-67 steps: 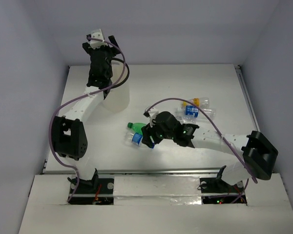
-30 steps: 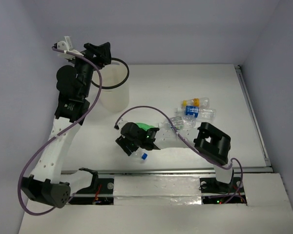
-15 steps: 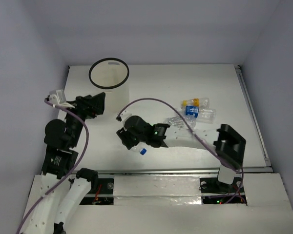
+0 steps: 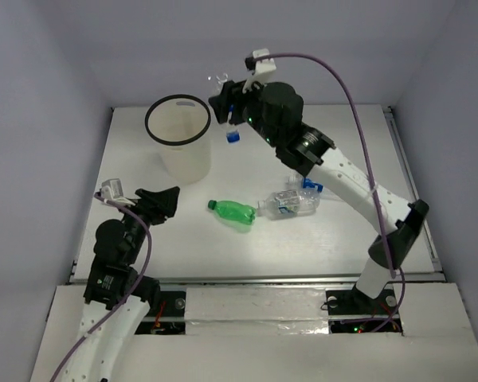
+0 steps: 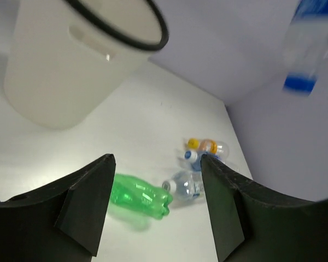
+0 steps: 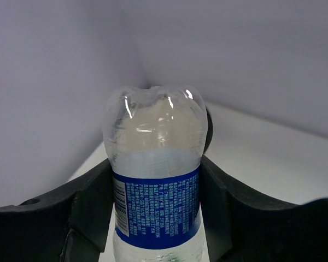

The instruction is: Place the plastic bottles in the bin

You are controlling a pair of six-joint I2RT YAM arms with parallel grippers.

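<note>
**Right gripper.** Check the right gripper (image 4: 227,106) first. It is clenched on the held bottle (image 6: 156,164), with one finger against each side of the blue label (image 6: 156,210). In the right wrist view the clear, rounded base of this bottle points away from the gripper. In the top view its blue cap (image 4: 233,137) hangs below the fingers. The gripper is raised well above the table (image 4: 263,251).

**Bin.** The bin (image 4: 183,159) stands just beside the right gripper, on the side toward the left arm. The held bottle is outside the black rim (image 4: 178,119), near it but not over the opening.

**Left gripper.** The left gripper (image 5: 156,161) is released: its fingers stand spread and nothing lies between them. It sits well above the table, well apart from the right gripper.

**Items ahead of the left gripper:**
- The bin stands ahead and to the left, upright.
- The green bottle (image 5: 139,196) lies on its side straight ahead, beyond the fingertips and not touched by them.
- A clear bottle (image 5: 183,185) lies just past the green one to the right (its neck points toward the green one's base and almost meets it).
- A bottle with a yellow-orange cap (image 5: 206,146) lies farther ahead, with a blue-capped one (image 5: 191,156) just beside it.
- The held bottle appears high on the right, blurred.
</note>
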